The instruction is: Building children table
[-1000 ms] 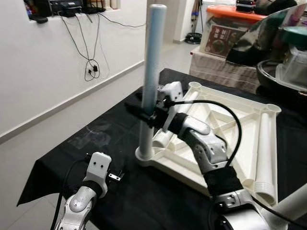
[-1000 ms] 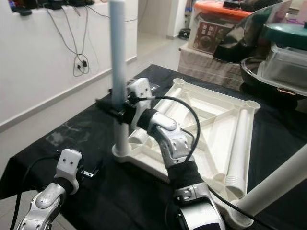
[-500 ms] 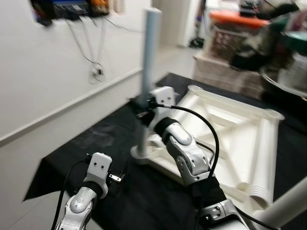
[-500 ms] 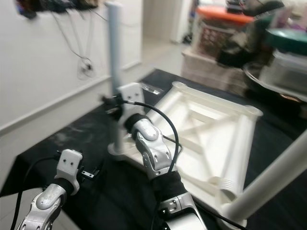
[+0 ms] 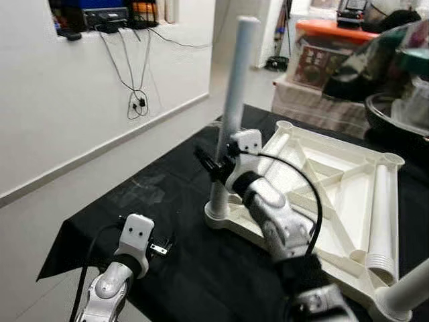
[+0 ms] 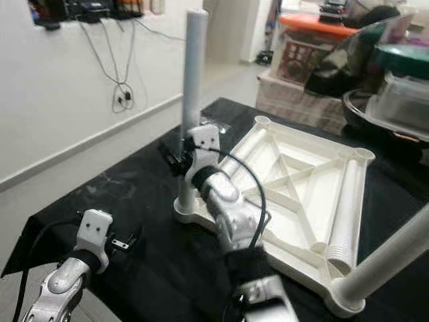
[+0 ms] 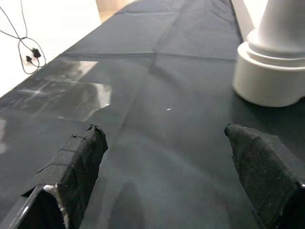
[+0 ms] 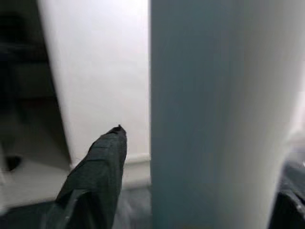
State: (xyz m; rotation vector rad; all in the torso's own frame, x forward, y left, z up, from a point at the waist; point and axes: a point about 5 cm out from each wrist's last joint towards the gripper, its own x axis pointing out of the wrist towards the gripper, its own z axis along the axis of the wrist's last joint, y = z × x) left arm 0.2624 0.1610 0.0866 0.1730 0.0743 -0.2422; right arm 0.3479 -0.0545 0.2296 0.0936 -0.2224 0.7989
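The right claw (image 5: 213,166) straddles the upright table leg (image 5: 231,111) low down, fingers loosely around it.

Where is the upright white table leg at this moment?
In the left eye view, the upright leg stands in the near-left corner socket of the upside-down white tabletop, with the right gripper around its lower part.

Bright, even daylight (slight blur)

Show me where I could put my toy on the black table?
Bare black cloth lies between the left gripper and the upturned white tabletop. Crowded: the corner where the right gripper reaches the upright leg, and the boxes behind.
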